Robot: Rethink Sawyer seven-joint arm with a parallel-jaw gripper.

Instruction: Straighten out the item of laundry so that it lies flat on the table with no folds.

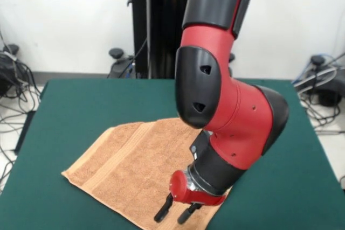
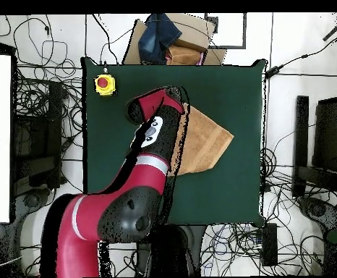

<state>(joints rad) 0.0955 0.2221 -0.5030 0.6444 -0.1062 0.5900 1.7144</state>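
The towel (image 1: 135,171) is spread near the table's (image 1: 81,100) centre, toward 6 o'clock. The gripper (image 1: 177,213) is held over its 5 o'clock corner, fingers parted, empty. That edge should be pinched low and drawn outward gently.

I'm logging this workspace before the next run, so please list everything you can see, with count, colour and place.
towel: one, light orange-tan, lying at a slant on the table, partly under the arm; a stripe band shows near its left end in the front view.
table: one, dark green, fills the middle of both views.
button box: one, yellow with a red button, at a table corner in the overhead view.
cardboard box: one, brown, with dark blue cloth on it, off the table's far edge in the overhead view.
cables: many, black, on the floor around the table.
arm: one, red and black, reaching over the towel.
pincer: one, red body with black fingers, open, tips above the towel's near edge.
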